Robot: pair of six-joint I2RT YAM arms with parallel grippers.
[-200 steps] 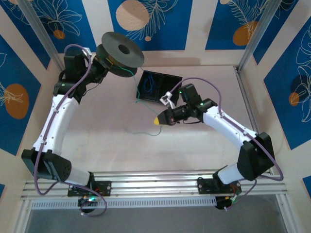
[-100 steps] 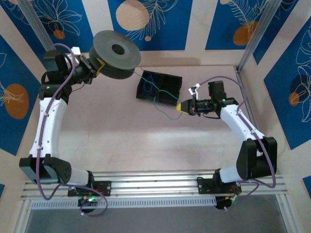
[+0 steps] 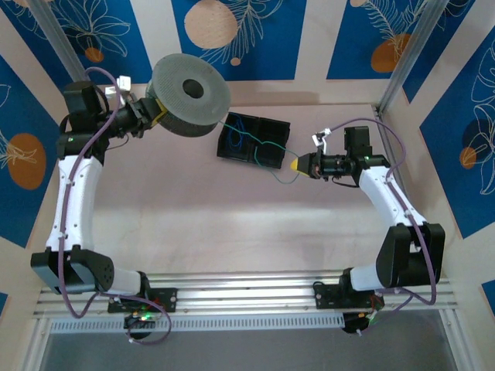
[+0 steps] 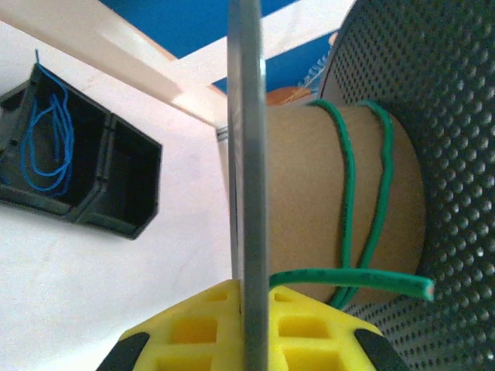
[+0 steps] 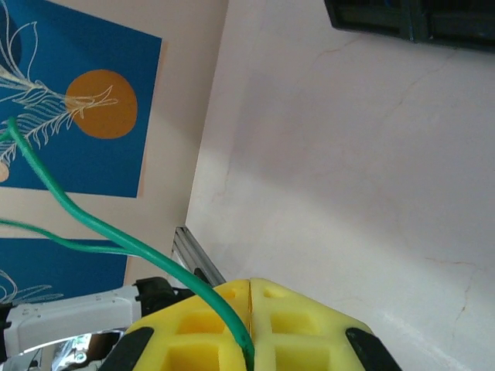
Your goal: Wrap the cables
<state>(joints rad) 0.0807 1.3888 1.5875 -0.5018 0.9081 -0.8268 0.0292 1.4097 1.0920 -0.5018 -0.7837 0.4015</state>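
My left gripper (image 3: 153, 114) is shut on the thin flange (image 4: 247, 154) of a dark grey spool (image 3: 188, 97), held up at the back left; its yellow fingertips (image 4: 309, 325) straddle the flange. A green cable (image 4: 348, 193) loops twice round the spool's cardboard core (image 4: 305, 209), with its cut end sticking out. From the spool the green cable (image 3: 280, 180) runs across the black tray (image 3: 224, 151) to my right gripper (image 3: 295, 164), which is shut on the cable (image 5: 116, 236) between its yellow pads (image 5: 286, 321). Blue cables (image 4: 48, 147) lie coiled in the tray's left compartment.
The black tray (image 4: 116, 193) has two compartments and sits at the back centre of the pale table. An aluminium post (image 3: 406, 54) and rail bound the right side. Blue patterned walls enclose the back and sides.
My right gripper has swung from the table's centre to the right with the green cable, drawing it over the tray. The left arm has pulled back and turned the spool.
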